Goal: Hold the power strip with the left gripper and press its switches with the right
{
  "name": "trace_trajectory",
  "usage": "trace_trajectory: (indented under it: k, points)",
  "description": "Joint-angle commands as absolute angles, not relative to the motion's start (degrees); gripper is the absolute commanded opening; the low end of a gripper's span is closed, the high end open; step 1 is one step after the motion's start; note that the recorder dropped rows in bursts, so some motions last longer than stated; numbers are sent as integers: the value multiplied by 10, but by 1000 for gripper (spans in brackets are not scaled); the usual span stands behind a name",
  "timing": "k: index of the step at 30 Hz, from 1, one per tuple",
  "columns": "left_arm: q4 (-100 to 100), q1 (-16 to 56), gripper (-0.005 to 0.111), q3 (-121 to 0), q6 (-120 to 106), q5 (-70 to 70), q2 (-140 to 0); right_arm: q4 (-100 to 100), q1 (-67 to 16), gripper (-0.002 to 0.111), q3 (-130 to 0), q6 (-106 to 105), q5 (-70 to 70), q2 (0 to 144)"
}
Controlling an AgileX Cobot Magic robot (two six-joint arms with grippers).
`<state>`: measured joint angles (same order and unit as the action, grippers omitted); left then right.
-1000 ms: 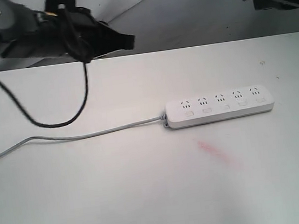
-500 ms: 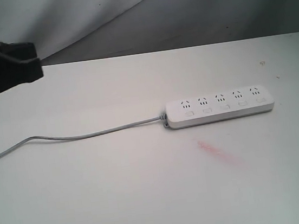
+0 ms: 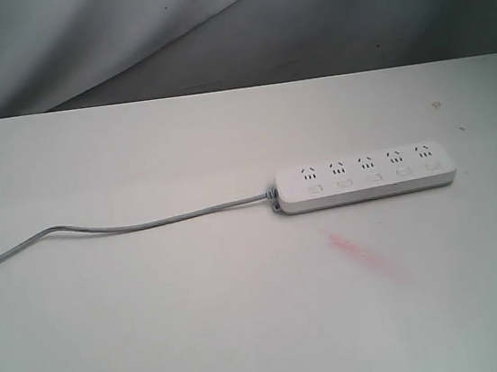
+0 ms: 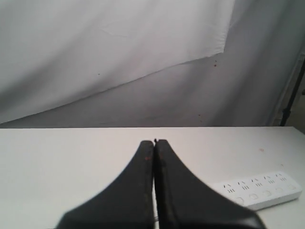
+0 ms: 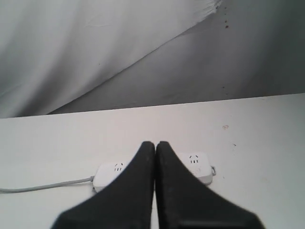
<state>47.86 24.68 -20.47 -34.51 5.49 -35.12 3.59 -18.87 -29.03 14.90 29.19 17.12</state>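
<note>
The long white power strip lies flat on the white table, right of centre in the exterior view, its row of small white switches along the near side and its grey cord trailing off to the left. Neither arm shows in the exterior view. In the left wrist view my left gripper is shut, empty, well short of the power strip. In the right wrist view my right gripper is shut and empty, its black fingers hiding the middle of the power strip.
A pink smear marks the table just in front of the strip. A grey-white cloth backdrop hangs behind the table's far edge. A small dark speck lies at the far right.
The left arm has pulled back leftward out of the exterior view; the right arm left the top right corner before that. The power strip and cord have not moved.
</note>
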Motion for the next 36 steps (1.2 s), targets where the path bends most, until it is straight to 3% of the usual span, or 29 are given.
trace_trajectory:
  k: [1,9,18,24,36]
  points:
    - [491,245,0,-155,-341,83,-283,101,-185,0,-237,230,284,107]
    - [491,245,0,-76,-344,131,-185,166,-185,0,-169,319,246,2]
    - [491,245,0,0,-344,163,-120,177,-185,0,-92,340,160,0]
    - [490,245,0,0,-363,162,-114,177,-185,0,0,340,121,0]
    - [492,245,0,0,-363,147,-114,197,-185,0,0,332,110,0]
